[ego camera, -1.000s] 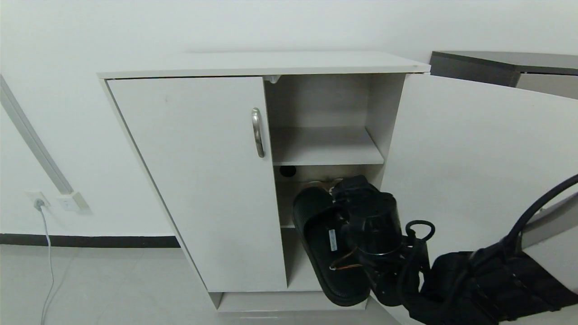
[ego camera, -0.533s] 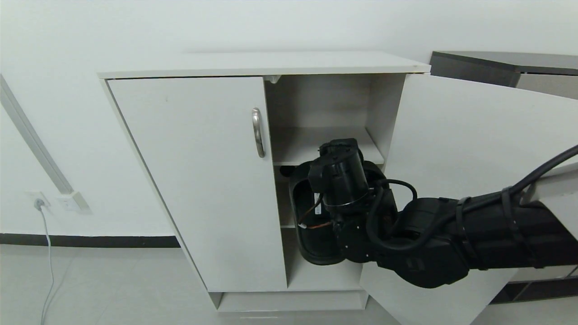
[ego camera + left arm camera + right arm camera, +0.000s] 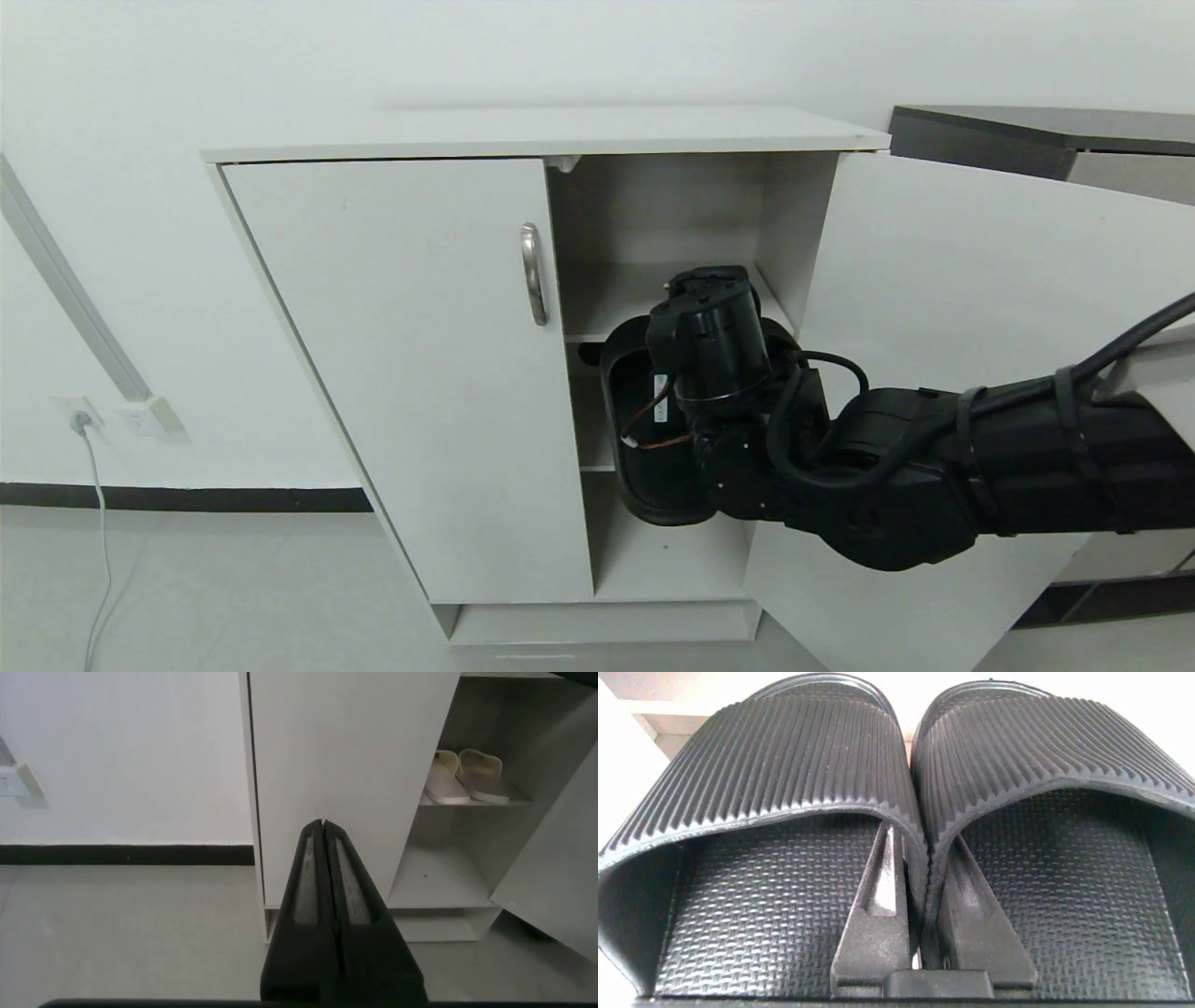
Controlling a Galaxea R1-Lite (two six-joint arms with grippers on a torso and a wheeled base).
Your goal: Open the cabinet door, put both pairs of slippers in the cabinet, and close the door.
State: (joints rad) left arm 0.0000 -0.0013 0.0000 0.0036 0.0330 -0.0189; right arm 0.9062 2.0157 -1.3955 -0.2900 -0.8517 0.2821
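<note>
The white cabinet (image 3: pixel 541 131) has its left door (image 3: pixel 401 373) shut and its right door (image 3: pixel 980 280) swung open. My right gripper (image 3: pixel 920 845) is shut on the pair of black slippers (image 3: pixel 896 784), pinching their two touching inner sides. The black slippers (image 3: pixel 644 448) hang upright in the cabinet opening, level with the middle shelf. A beige pair of slippers (image 3: pixel 467 773) lies on a lower shelf inside. My left gripper (image 3: pixel 322 826) is shut on nothing, low above the floor in front of the cabinet.
A metal handle (image 3: pixel 533 273) sits on the shut left door. A wall socket with a cable (image 3: pixel 79 415) is at the far left. Dark furniture (image 3: pixel 1027 131) stands behind the open door. Bare floor (image 3: pixel 140 924) lies before the cabinet.
My right arm has lifted the black slippers from near the cabinet's base up into the opening, then a little higher toward the middle shelf.
</note>
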